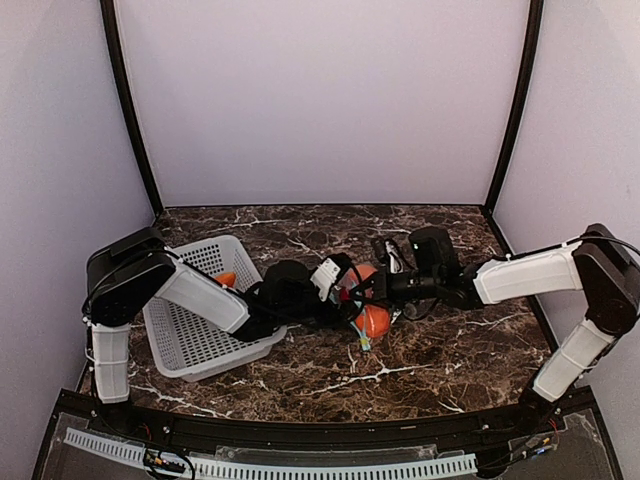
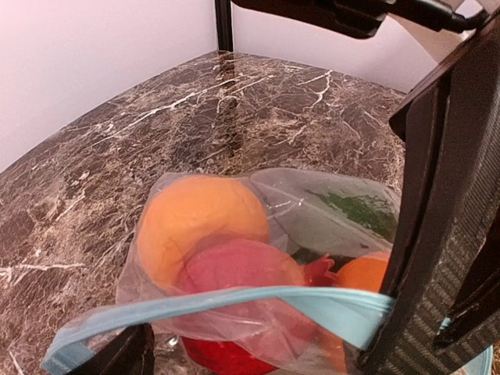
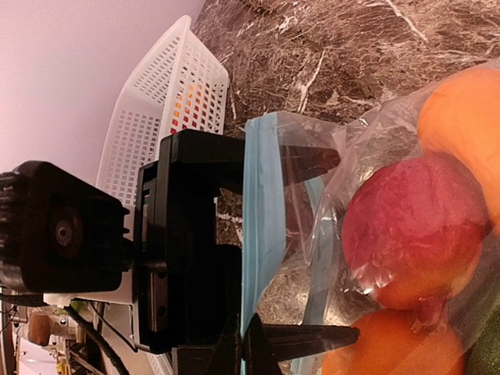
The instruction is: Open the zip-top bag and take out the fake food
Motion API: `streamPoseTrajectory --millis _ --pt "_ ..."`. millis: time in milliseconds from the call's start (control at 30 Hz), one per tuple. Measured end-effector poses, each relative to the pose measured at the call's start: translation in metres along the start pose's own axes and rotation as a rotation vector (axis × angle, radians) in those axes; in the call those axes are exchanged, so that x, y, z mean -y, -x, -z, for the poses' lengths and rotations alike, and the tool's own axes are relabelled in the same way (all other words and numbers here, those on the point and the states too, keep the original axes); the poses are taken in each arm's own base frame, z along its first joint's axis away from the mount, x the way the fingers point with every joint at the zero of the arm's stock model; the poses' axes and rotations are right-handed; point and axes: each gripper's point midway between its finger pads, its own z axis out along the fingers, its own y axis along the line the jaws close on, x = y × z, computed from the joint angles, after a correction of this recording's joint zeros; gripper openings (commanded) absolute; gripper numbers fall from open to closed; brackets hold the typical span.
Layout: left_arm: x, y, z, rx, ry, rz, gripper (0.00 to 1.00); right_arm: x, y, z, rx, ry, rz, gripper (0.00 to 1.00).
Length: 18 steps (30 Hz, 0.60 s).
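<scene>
Dark marble tabletop (image 1: 440,350); white perforated basket (image 1: 190,350) near left edge. Zip-top bag (image 2: 312,211) mid-tabletop, just right of basket, between both arms. Thin crinkly film: likely light, limp, slippery, sagging around its load. Fake food inside: orange (image 2: 199,223), round red piece (image 2: 238,269), dark green piece (image 2: 363,211), second orange (image 2: 363,273); probably hard, smooth, prone to roll. Blue-teal zip strip (image 2: 234,301): stiffest part by the look, best hold. Left gripper (image 3: 344,246): fingers spread wide at bag mouth, strip across them. Right gripper (image 1: 385,268): fingers closed; any pinch on film not discernible.
</scene>
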Motion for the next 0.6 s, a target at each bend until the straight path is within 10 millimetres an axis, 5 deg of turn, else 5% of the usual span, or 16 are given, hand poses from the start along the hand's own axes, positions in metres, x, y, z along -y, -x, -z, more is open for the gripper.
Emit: streamPoseTrajectory --millis 333,600 --pt "-0.002 -0.004 0.011 -0.148 0.061 -0.045 0.83 -0.007 0.006 0.014 0.033 -0.028 0.030 0.00" --pt "0.000 0.018 0.020 -0.126 0.055 -0.040 0.82 -0.003 0.009 0.026 0.057 -0.058 0.034 0.00"
